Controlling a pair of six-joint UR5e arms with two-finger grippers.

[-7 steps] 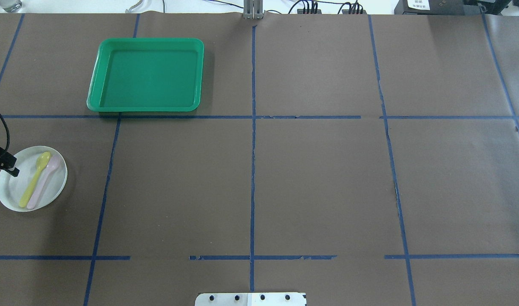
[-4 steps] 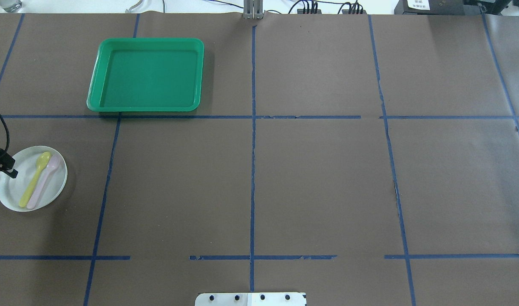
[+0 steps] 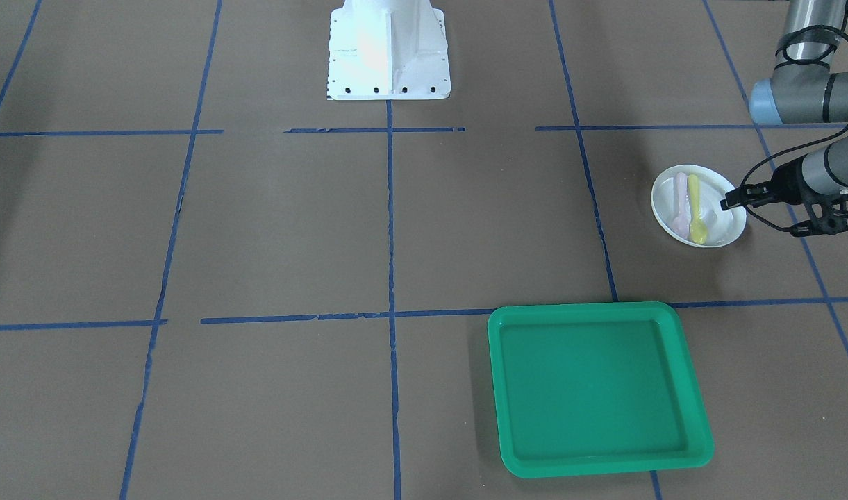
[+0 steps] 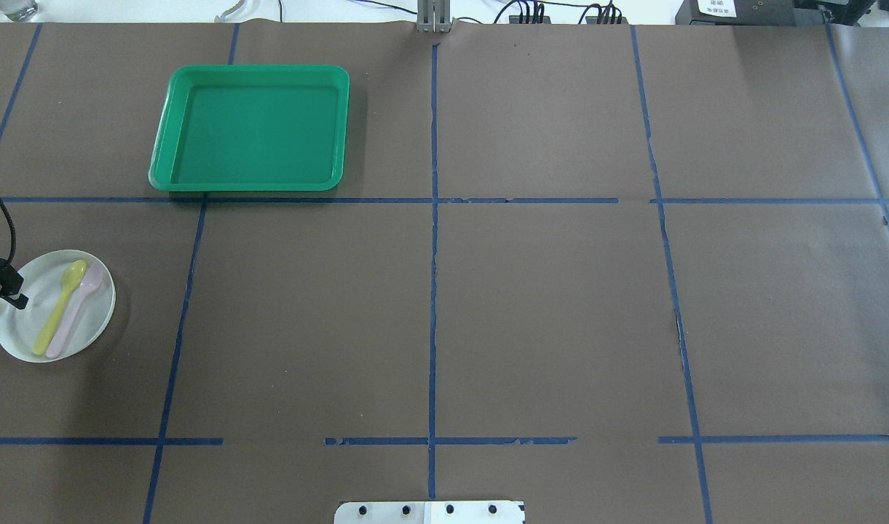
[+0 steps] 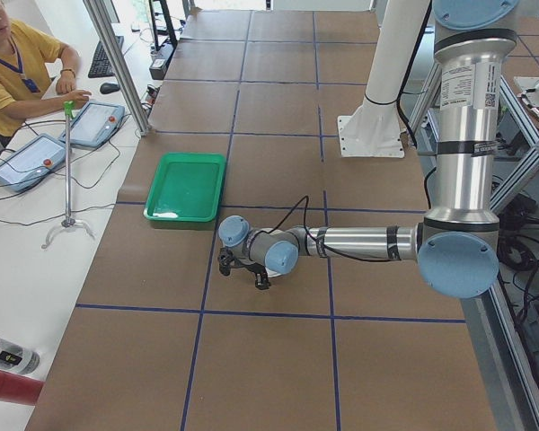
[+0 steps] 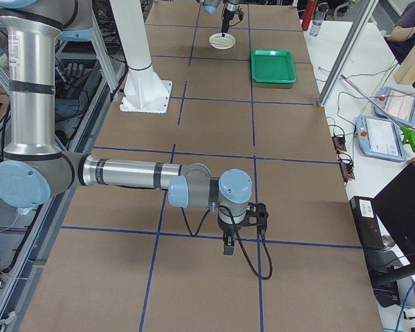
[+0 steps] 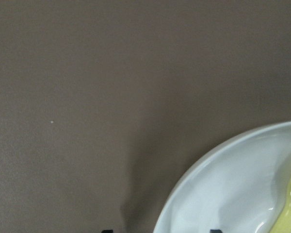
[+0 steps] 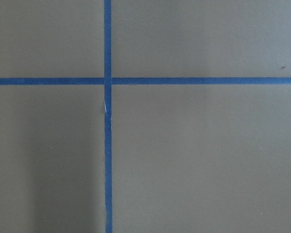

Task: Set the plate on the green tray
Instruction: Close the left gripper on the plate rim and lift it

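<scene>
Where the plate lies: the small round white shallow plastic plate rests on the brown paper-covered table, at the robot's far left, and not on the tray.
On the plate: a yellow plastic spoon and a pale pink plastic spoon lie side by side, touching.
Green tray: the large bright green rectangular plastic tray sits flat farther from the robot, well apart from the plate, with a blue tape line between them.
Left gripper: it is low at the plate's outer rim. Its two dark fingertips stand spread, with the rim's edge between them (contact cannot be told).
Right gripper: it points down over a tape crossing, far from the plate. Only the side camera shows it, with its fingers spread.
</scene>
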